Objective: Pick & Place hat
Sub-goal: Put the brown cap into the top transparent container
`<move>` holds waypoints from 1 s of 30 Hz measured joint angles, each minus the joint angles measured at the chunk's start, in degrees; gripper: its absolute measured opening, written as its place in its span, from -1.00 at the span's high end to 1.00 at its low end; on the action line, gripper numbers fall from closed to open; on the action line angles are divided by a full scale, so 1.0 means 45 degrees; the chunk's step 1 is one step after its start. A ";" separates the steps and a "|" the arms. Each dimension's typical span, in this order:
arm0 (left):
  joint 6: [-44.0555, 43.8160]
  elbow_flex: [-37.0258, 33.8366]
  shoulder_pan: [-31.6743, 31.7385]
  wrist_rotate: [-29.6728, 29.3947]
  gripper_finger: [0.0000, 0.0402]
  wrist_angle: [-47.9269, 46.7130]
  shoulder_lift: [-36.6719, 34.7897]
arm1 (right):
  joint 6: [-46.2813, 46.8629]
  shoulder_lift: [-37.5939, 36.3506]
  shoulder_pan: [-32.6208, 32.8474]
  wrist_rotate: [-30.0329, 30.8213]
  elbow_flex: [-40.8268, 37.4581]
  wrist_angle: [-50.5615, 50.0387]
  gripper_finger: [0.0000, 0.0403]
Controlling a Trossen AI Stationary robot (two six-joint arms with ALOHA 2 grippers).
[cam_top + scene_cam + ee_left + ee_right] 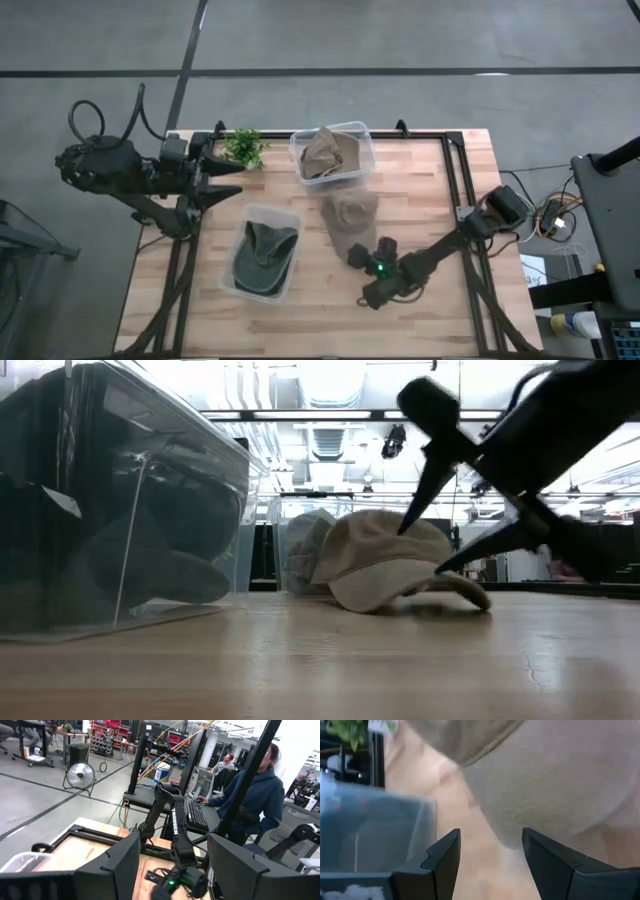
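Note:
A tan cap (350,218) lies on the table's middle, crown up, with its brim (455,588) on the wood. My right gripper (357,257) is open at the cap's near side. In the low view one finger (420,490) stands over the crown and the other (470,552) points at the brim's root. In the right wrist view the cap (560,780) fills the space just ahead of the open fingers (445,857). My left gripper (218,176) is open and empty over the table's left edge. My right gripper comes at the cap slanting down from the near right, with its open fingers on either side of the cap's edge (502,837). I cannot tell whether a fingertip touches the cloth.
A clear bin (262,258) at the near left holds a dark green cap. A second clear bin (333,153) at the far middle holds a tan cap. A small green plant (241,147) stands at the far left. A person (260,795) shows beyond the table.

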 joint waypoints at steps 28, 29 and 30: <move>0.2019 -0.0005 0.0000 0.0005 -0.12 0.0439 0.0005 | 0.0042 0.1734 0.0776 -0.1448 0.1794 -0.1208 0.01; 0.2023 -0.0005 0.0000 0.0005 -0.12 0.0434 0.0000 | 0.0042 0.1834 0.0755 -0.1081 0.1760 -0.1280 0.02; 0.2023 -0.0005 0.0000 0.0005 -0.12 0.0434 0.0004 | 0.0038 0.1875 0.0680 -0.0757 0.1756 -0.1233 0.05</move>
